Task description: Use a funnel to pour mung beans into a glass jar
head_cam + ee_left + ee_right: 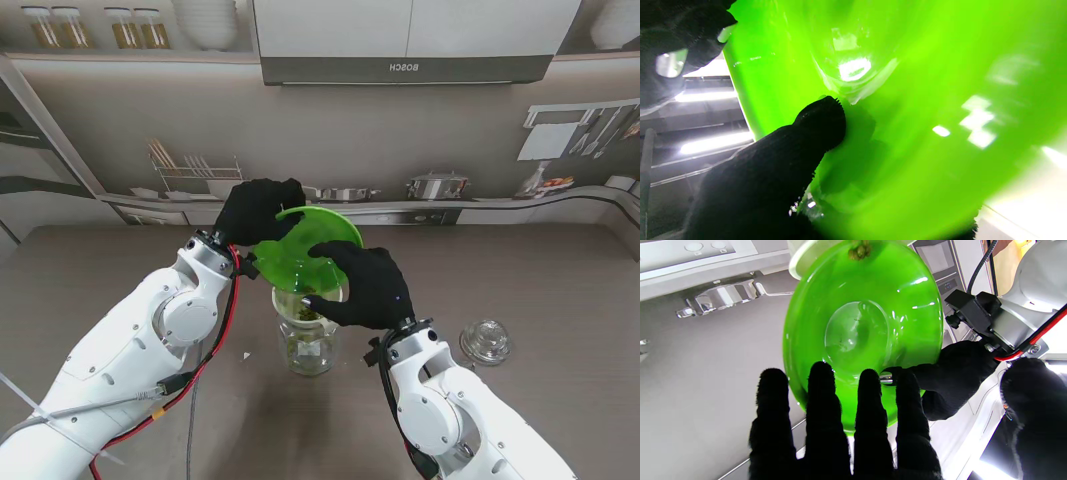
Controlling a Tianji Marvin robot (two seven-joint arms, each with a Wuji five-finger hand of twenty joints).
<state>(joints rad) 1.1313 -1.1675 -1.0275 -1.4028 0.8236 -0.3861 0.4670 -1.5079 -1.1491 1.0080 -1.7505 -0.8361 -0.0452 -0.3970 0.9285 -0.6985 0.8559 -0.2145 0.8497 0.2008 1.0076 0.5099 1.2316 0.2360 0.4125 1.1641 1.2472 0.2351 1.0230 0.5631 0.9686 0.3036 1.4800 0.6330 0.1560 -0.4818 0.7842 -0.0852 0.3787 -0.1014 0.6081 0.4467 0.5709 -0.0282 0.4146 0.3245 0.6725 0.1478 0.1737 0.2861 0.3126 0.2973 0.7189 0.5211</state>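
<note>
Both hands crowd the tilted green plastic bowl [305,245] over the clear glass jar [308,335]: left hand [257,207] grips its rim, right hand [368,285] rests flat-fingered, holding nothing. Brown surface [560,290] lies open rightward, except a glass lid [486,342].

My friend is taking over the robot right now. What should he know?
Left hand: shut on the green bowl, holding it tilted over the glass jar.
Right hand: fingers held open in front of the bowl, not gripping it.
The jar stands on the table between the arms, with mung beans already inside. Its glass lid lies to the right.
Under way: beans are pouring off the bowl's lip through the pale funnel into the jar.
Left: probably pour out the rest, put the bowl down, maybe close the jar.
</note>
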